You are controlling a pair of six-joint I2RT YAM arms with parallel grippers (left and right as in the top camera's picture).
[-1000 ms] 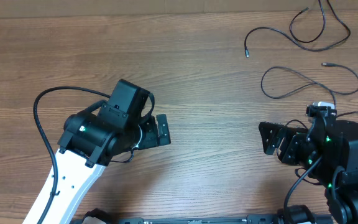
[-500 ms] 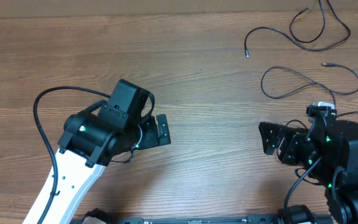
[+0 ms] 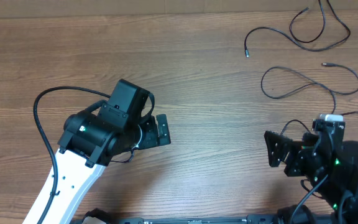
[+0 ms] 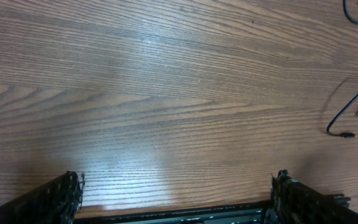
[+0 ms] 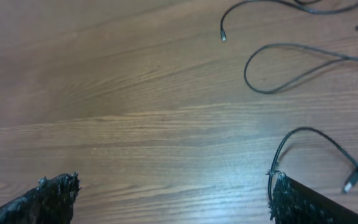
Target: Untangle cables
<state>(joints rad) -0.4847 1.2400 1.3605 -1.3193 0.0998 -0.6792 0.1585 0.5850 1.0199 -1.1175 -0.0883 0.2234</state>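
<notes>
Three thin black flexible cables with small plug tips lie toward the far right of the brown wood-grain tabletop [image 3: 216,74], none crossing another as far as the overhead view shows.

The uppermost cable [image 3: 303,42] loops along the far edge, one plug end pointing down toward the table's middle. The middle cable [image 3: 263,83] forms an open oval just below it, apart from it. The third cable [image 5: 303,129] arcs up just beside my right-hand fingertip [image 5: 281,186]. Whether it touches that fingertip I cannot tell. One of its plug tips lies near the right edge of the right wrist view.

My right gripper [image 3: 273,149] is raised well above the table at the near right with its jaws spread wide and nothing between them. Only bare wood shows in the gap [image 5: 173,190]. My left gripper [image 3: 162,130] rests over the table's middle, well apart from all three cables, likewise released and holding nothing [image 4: 176,193].

Obstructions: a thick black cord [image 3: 39,118] loops out from my left arm over the tabletop at the left. A thin wire end [image 4: 347,134] shows at the right edge of the left wrist view. I cannot tell which cable it belongs to.
</notes>
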